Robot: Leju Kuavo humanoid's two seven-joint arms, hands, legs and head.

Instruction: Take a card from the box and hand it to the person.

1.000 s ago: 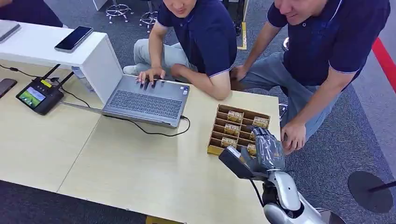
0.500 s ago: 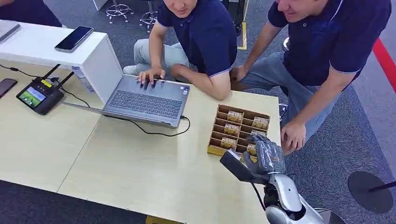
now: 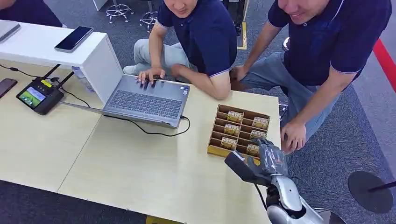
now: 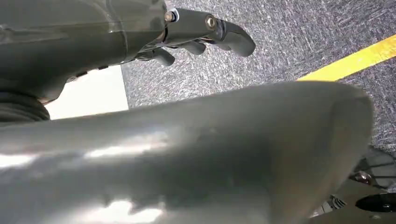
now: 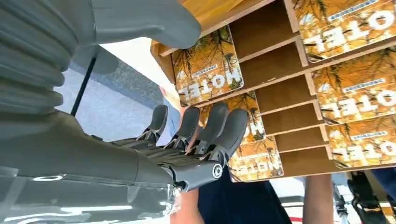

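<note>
Cards (image 5: 208, 65) upright in box (image 3: 217, 150) slots; right hand (image 3: 272, 157) spread, empty, beside box

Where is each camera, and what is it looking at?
Head view: high on the robot, looking down at the table, laptop and card box; its right hand shows.
Left wrist view: behind the left hand, facing grey carpet.
Right wrist view: behind the right hand, facing the card box.
Head and right wrist views share the box and right hand.
</note>
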